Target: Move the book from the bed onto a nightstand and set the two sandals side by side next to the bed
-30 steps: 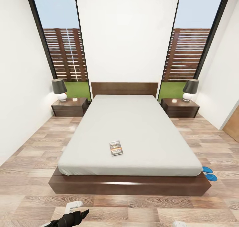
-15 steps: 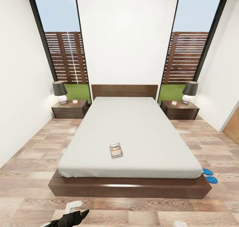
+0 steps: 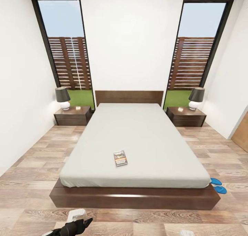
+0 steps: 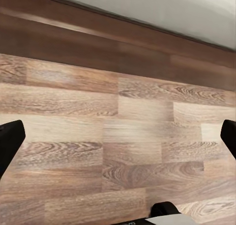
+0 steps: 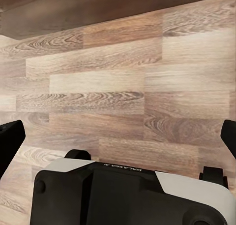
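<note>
The book (image 3: 120, 158), a small dark paperback, lies flat on the pale mattress of the bed (image 3: 137, 143) near its foot. Both blue sandals (image 3: 216, 181) (image 3: 219, 189) lie on the floor at the bed's front right corner, close together. One nightstand (image 3: 73, 115) stands left of the headboard, another nightstand (image 3: 186, 116) to its right. My left gripper (image 3: 82, 223) hangs low over the floor in front of the bed's foot. In the left wrist view its fingers (image 4: 10, 141) are spread wide, open and empty. My right gripper (image 5: 118, 136) is open too, over bare planks.
Each nightstand carries a dark-shaded lamp (image 3: 63, 97) (image 3: 196, 97) and a small pale object. Tall windows (image 3: 65, 50) flank the headboard. Wood-plank floor (image 3: 31, 167) runs along both sides of the bed. A wooden door edge (image 3: 241, 132) shows at the far right.
The whole picture has slid slightly downward, showing more of the window tops: the camera moved. The book, sandals and both grippers hold their places.
</note>
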Tool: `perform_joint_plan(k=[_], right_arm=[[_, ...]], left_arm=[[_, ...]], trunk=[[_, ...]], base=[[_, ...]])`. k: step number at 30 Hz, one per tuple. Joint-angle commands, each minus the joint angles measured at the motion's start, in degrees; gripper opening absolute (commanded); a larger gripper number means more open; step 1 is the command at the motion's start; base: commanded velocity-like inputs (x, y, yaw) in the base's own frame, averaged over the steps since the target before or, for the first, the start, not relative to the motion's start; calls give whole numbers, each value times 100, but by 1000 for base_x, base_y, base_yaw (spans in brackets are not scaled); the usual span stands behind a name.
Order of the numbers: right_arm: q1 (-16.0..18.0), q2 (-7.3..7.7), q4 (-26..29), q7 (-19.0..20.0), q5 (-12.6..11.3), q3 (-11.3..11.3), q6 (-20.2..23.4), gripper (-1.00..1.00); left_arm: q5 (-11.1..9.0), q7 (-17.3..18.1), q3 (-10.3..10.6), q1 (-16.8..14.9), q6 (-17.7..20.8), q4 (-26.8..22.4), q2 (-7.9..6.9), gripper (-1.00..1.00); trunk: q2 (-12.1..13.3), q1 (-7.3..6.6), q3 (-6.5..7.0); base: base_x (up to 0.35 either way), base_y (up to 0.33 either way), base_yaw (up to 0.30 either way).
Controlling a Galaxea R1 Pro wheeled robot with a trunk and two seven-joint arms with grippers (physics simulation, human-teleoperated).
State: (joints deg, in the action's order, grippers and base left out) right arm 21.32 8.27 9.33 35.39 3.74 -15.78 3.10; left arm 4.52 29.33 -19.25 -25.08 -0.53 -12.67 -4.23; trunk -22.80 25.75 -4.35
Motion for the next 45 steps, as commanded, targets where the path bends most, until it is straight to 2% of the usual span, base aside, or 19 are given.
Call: perform_joint_plan(k=[1, 11, 21, 45], right_arm=[[3, -1, 8, 29, 39, -48, 33, 100], [3, -1, 8, 29, 42, -48, 29, 100], [3, -1, 7, 23, 33, -48, 31, 100], [3, -1, 8, 21, 31, -48, 32, 100]], left_arm=[[49, 28, -46, -6, -6, 1, 2, 100], [55, 28, -44, -6, -6, 1, 2, 100], [60, 28, -44, -6, -3, 1, 2, 100], [61, 28, -44, -6, 9, 1, 2, 100]], trunk=[[-12, 4, -3], [-12, 4, 81], [-12, 4, 88], [-12, 4, 89]], base=[[0, 0, 0], [0, 0, 0], [9, 0, 0], [311, 0, 0]])
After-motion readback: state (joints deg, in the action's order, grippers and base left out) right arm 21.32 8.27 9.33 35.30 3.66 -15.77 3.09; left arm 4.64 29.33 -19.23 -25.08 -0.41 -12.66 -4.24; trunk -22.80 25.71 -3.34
